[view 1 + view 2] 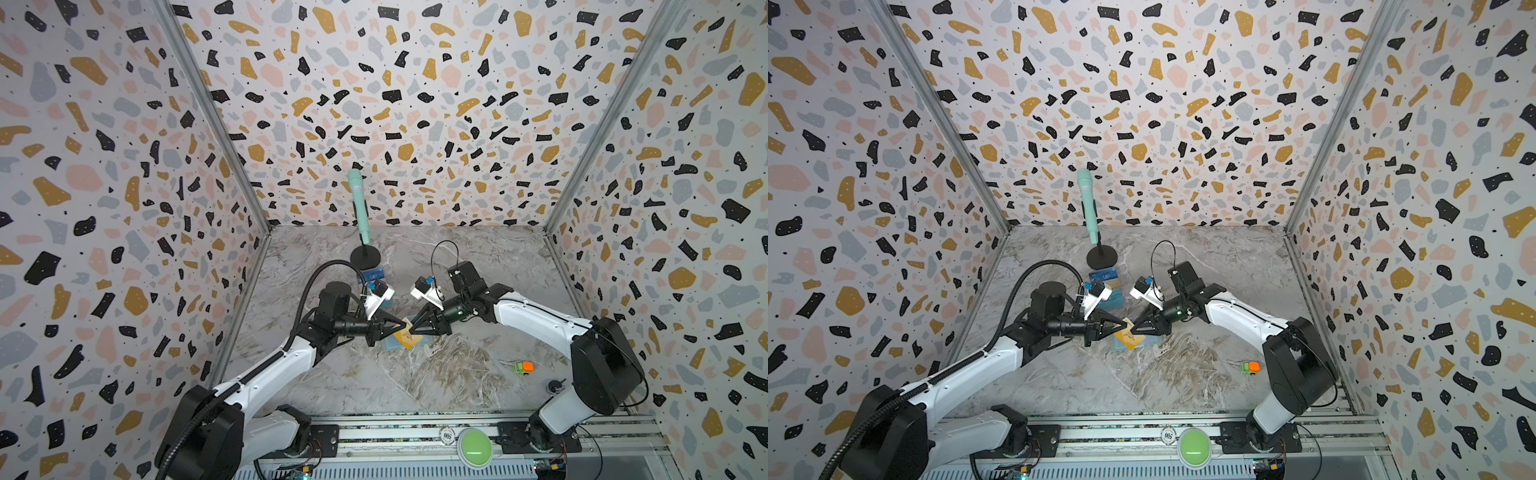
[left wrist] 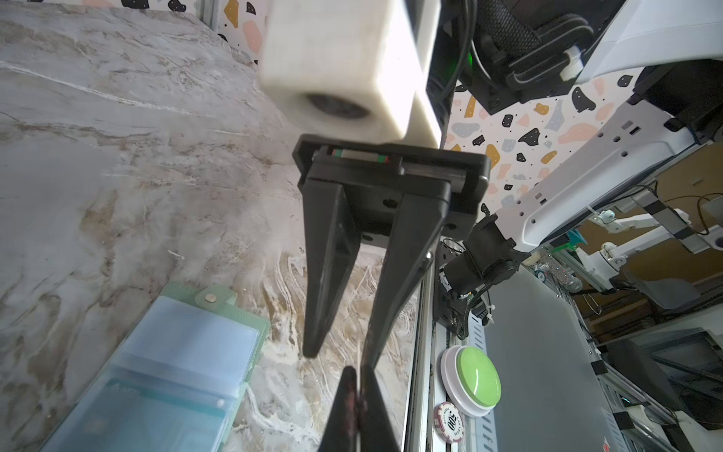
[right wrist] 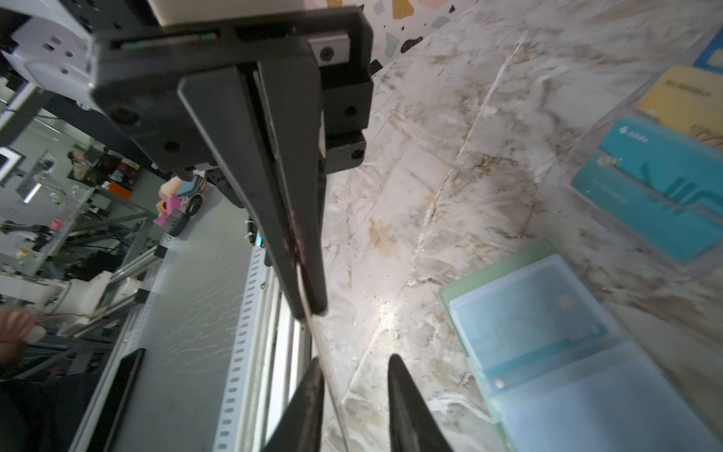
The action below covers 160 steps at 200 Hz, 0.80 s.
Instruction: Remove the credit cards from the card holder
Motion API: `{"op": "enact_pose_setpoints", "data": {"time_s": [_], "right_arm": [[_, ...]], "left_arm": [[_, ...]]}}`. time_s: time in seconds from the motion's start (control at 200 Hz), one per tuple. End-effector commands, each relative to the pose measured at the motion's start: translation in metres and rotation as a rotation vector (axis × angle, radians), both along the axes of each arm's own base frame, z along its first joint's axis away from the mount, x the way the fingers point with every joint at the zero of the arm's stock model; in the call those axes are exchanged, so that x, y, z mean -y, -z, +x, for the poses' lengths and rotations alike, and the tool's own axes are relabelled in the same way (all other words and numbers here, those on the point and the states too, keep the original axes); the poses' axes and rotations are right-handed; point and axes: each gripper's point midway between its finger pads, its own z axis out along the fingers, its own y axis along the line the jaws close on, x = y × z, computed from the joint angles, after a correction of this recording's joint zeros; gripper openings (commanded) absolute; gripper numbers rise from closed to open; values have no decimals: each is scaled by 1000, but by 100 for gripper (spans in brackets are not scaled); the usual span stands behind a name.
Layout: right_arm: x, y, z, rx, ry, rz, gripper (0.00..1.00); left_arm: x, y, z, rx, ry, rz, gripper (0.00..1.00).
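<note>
The mint-green card holder (image 1: 388, 345) (image 3: 547, 336) lies open on the marble table, its pale blue sleeves facing up. A bluish card (image 3: 524, 325) shows through one sleeve. Both grippers meet tip to tip high above the holder. My left gripper (image 1: 401, 323) (image 2: 357, 395) is shut on the edge of a golden yellow credit card (image 1: 406, 337) (image 1: 1128, 338). My right gripper (image 1: 412, 329) (image 3: 356, 375) faces it with its jaws apart. The card's thin edge (image 3: 332, 391) runs close along one finger (image 3: 313, 395), and the other finger stands clear of it.
A clear tiered stand (image 3: 665, 203) with teal, yellow and blue cards sits just behind the grippers. A mint microphone (image 1: 358, 203) on a black base stands further back. A small green-and-orange toy (image 1: 523, 367) lies at the right, and a green button (image 1: 474, 446) and a poker chip (image 1: 447, 435) sit on the front rail.
</note>
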Motion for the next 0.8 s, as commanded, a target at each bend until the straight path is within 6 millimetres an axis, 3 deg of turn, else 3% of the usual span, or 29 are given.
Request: {"op": "enact_pose_setpoints", "data": {"time_s": [0.0,0.135,0.34,0.561,0.796], "right_arm": [[6,-21,3,26,44,74,42],[14,-21,7,14,96,107,52],[20,-26,16,-3,181,168,57],[17,-38,27,-12,248,252,59],[16,-53,31,-29,271,357,59]], "left_arm": [[-3,-10,9,55,-64,10,0],[-7,-23,19,83,-149,-51,0],[-20,-43,38,110,-299,-140,0],[-21,-64,36,107,-315,-261,0],[-30,-73,35,107,-366,-338,0]]}}
